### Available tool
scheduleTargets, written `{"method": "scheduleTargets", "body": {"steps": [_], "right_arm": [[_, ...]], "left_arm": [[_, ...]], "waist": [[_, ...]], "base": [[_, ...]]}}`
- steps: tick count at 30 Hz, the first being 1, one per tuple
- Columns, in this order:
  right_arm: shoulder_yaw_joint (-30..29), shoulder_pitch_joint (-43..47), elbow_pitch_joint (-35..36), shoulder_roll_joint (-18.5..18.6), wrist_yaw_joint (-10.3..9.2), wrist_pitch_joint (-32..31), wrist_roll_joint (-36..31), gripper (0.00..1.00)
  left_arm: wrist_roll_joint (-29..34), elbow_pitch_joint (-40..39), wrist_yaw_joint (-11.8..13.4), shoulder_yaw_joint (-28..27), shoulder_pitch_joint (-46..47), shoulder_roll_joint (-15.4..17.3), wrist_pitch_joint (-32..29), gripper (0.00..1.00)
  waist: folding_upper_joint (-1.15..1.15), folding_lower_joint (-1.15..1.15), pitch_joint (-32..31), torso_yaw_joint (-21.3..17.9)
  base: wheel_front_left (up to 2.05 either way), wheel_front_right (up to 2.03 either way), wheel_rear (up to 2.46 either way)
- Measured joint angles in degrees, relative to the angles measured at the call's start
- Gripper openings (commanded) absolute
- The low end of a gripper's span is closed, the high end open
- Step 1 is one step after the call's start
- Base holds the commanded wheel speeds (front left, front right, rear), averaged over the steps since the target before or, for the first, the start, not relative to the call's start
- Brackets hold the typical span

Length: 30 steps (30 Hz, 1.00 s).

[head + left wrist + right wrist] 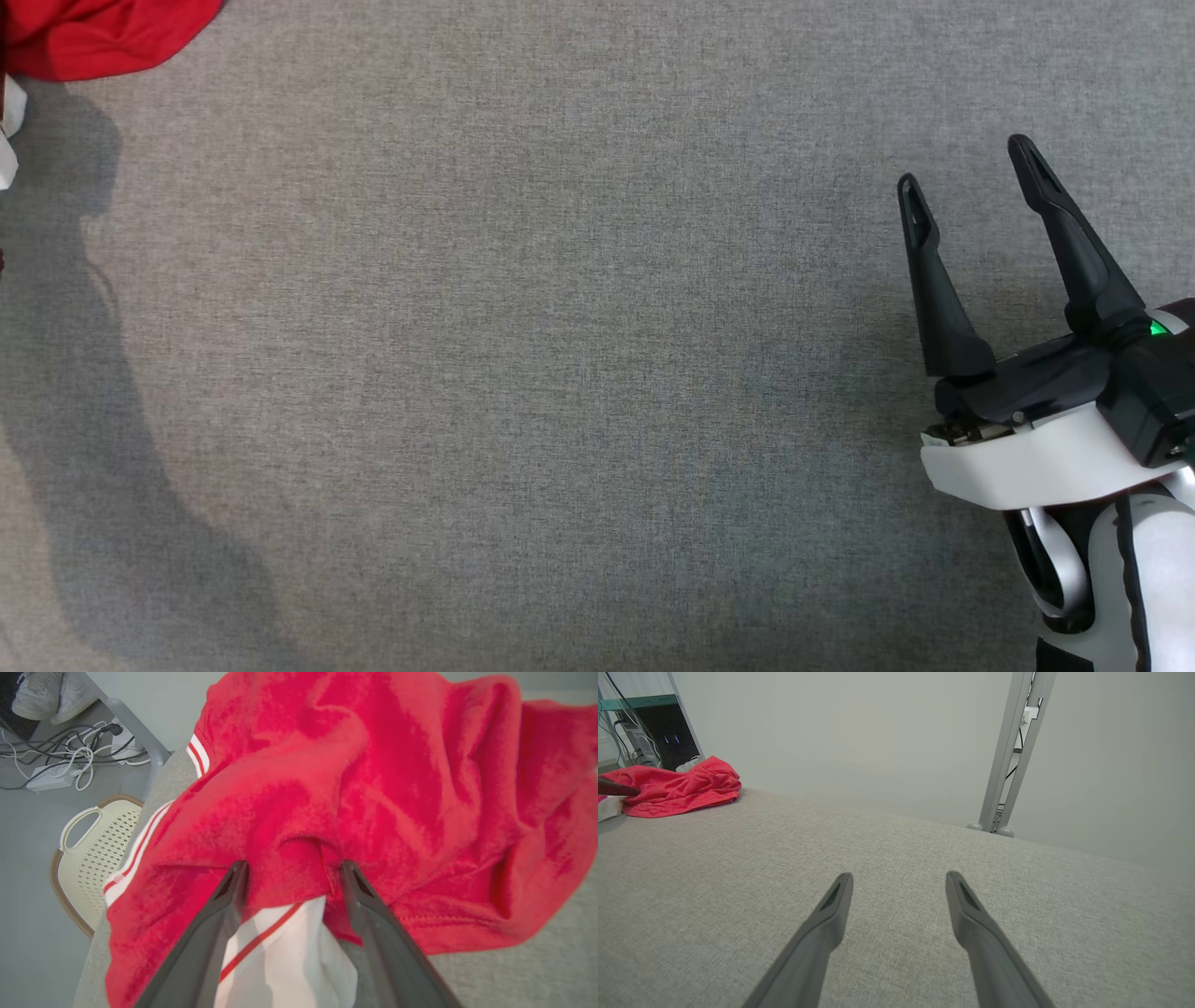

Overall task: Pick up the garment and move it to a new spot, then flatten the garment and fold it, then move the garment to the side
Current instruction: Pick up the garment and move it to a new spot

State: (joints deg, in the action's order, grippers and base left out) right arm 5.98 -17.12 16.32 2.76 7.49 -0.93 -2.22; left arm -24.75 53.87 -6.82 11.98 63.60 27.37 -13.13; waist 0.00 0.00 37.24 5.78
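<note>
Both stand wide open, left gripper point(289, 870) pressed into the red garment point(397, 788) unclamped, right gripper point(966, 163) empty above the grey table point(467, 373)

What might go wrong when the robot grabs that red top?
The red top is bunched at the table edge, so the open left gripper might nudge it off toward the basket on the floor. Its fingers straddle a thick fold, so closing might catch several layers and lift a tangle.

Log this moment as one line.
garment: crumpled, not yet lifted | left gripper: fingers open, straddling a fold | right gripper: open, empty, above table
</note>
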Motion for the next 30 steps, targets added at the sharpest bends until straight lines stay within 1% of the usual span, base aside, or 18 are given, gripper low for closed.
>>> {"method": "scheduleTargets", "body": {"steps": [1,2,4,11,18,22,25,28,30], "right_arm": [[0.0,0.0,0.0,0.0,0.0,0.0,0.0,1.0],[0.0,0.0,0.0,0.0,0.0,0.0,0.0,1.0],[-0.1,-0.2,0.0,0.0,0.0,0.0,0.1,1.0],[-1.0,-0.2,-1.5,0.0,0.0,1.5,1.1,1.0],[-1.5,-0.2,-5.8,0.0,0.0,4.2,3.8,1.0],[-2.0,0.1,-8.6,0.0,0.0,5.9,5.5,1.0],[-2.5,0.8,-10.5,0.0,0.0,7.1,6.5,1.0],[-3.0,1.9,-12.6,0.0,0.0,8.2,7.7,1.0],[-3.1,2.6,-13.9,0.0,0.0,8.9,8.6,1.0]], "left_arm": [[0.0,0.7,0.0,0.1,0.2,-0.1,0.3,1.0],[0.0,1.4,0.0,0.2,0.3,-0.2,0.3,0.65],[0.0,2.5,0.0,0.3,0.6,-0.4,1.2,0.0],[1.0,4.5,0.2,1.5,2.6,0.2,5.0,0.0],[1.5,3.6,-0.3,4.6,4.8,0.2,6.0,0.0],[1.5,1.1,-0.5,7.2,5.8,-0.2,4.8,0.0],[1.3,-2.5,-0.6,10.2,6.3,-0.8,3.5,0.0],[0.2,-6.3,-0.6,12.9,6.3,-1.2,2.1,0.0],[-1.2,-9.0,-0.6,13.7,6.4,-1.8,1.0,0.0]], "waist": [[0.0,0.0,0.2,-0.1],[0.0,0.0,0.3,-0.2],[0.0,0.0,0.4,-0.5],[0.0,0.0,-0.8,-0.5],[0.0,0.0,-5.3,-0.6],[0.0,0.0,-8.9,-1.0],[0.0,0.0,-12.0,-1.5],[0.0,0.0,-15.3,-2.2],[0.0,0.0,-17.6,-2.6]], "base": [[0.0,0.0,0.0],[0.0,0.0,0.0],[0.0,0.0,0.0],[0.0,0.0,0.0],[0.0,0.0,0.0],[0.0,0.0,0.0],[0.0,0.0,0.0],[0.0,0.0,0.0],[0.0,0.0,0.0]]}}
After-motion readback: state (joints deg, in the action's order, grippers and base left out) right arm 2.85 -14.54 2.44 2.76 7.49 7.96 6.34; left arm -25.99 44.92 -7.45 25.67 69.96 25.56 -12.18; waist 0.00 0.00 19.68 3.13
